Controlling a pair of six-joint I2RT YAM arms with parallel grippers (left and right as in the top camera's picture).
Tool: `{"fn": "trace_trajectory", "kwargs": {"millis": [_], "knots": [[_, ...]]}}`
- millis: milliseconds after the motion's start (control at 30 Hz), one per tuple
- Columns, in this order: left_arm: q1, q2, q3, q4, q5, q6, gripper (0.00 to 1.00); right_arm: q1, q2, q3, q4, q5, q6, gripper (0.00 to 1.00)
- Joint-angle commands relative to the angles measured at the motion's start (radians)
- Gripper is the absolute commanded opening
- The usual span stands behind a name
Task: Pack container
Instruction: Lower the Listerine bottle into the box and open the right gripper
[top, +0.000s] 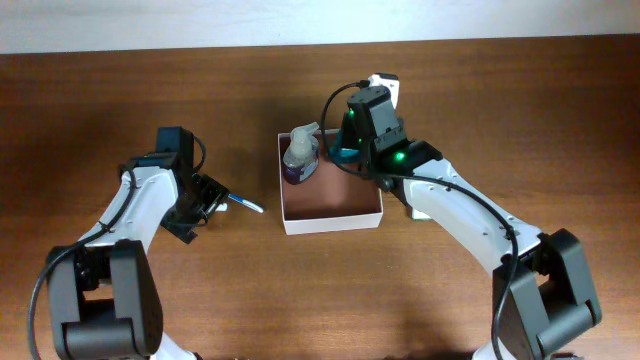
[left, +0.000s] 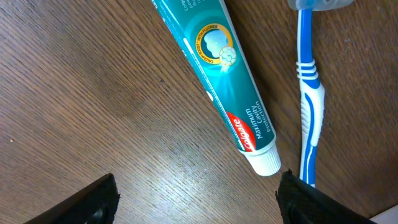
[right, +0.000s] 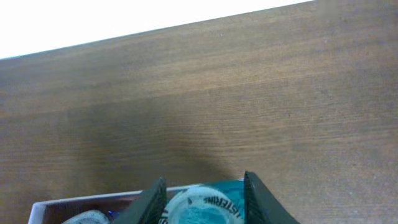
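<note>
The container (top: 331, 217), a shallow white box with a reddish-brown inside, sits mid-table; its rim (right: 81, 202) also shows in the right wrist view. A purple-labelled bottle (top: 300, 157) stands in its back left corner. My right gripper (top: 349, 143) hangs over the back right corner. Its fingers (right: 149, 200) flank a teal Listerine bottle (right: 202, 210) with slim gaps, so it is open. My left gripper (left: 199, 202) is open just above the wood. Beyond its tips lie a teal toothpaste tube (left: 217, 68) and a blue-white toothbrush (left: 309, 99), and the toothbrush (top: 243, 203) pokes out beside the left gripper (top: 205, 197).
Brown wood surrounds the box, and the table's far edge (right: 155, 31) meets a white wall. The front half of the box floor (top: 335, 198) is uncovered. In the overhead view my left arm hides the toothpaste tube.
</note>
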Motion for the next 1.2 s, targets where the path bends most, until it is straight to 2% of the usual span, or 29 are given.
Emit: {"fn": "trace_trajectory", "kwargs": {"millis": [0,133,367,467,667,867,1000,1033,1100,1167], "knots": [[-0.003,0.006,-0.004,-0.005,-0.015,-0.006,0.82,0.004,0.002,0.017,0.006,0.025,0.006,0.51],[-0.003,0.006,-0.004,-0.005,-0.016,-0.006,0.82,0.004,0.002,0.017,0.006,0.024,0.006,0.72],[-0.003,0.006,-0.004,-0.016,-0.094,-0.006,0.82,0.004,-0.038,0.027,0.016,0.021,-0.054,0.82],[-0.003,0.006,-0.004,-0.016,-0.094,-0.006,0.82,0.004,-0.109,0.037,0.016,0.022,-0.087,0.88],[-0.002,0.006,-0.003,-0.015,-0.094,-0.006,0.82,0.002,-0.245,0.037,-0.051,0.087,-0.134,0.88],[-0.002,0.006,-0.003,-0.009,-0.094,-0.006,0.83,0.002,-0.327,0.037,-0.292,0.092,-0.134,0.88],[-0.002,0.006,-0.003,0.001,-0.093,-0.006,0.84,0.002,-0.327,0.036,-0.375,0.093,-0.134,0.88],[-0.002,0.006,-0.003,0.003,-0.093,-0.006,0.92,0.002,-0.327,0.036,-0.381,0.092,-0.138,0.88],[-0.002,0.006,-0.003,0.003,-0.093,-0.006,0.99,0.002,-0.327,0.036,-0.382,0.092,-0.164,0.88],[-0.002,0.006,-0.003,0.007,-0.089,0.029,0.99,0.002,-0.327,0.036,-0.390,0.106,-0.197,0.89]]}}
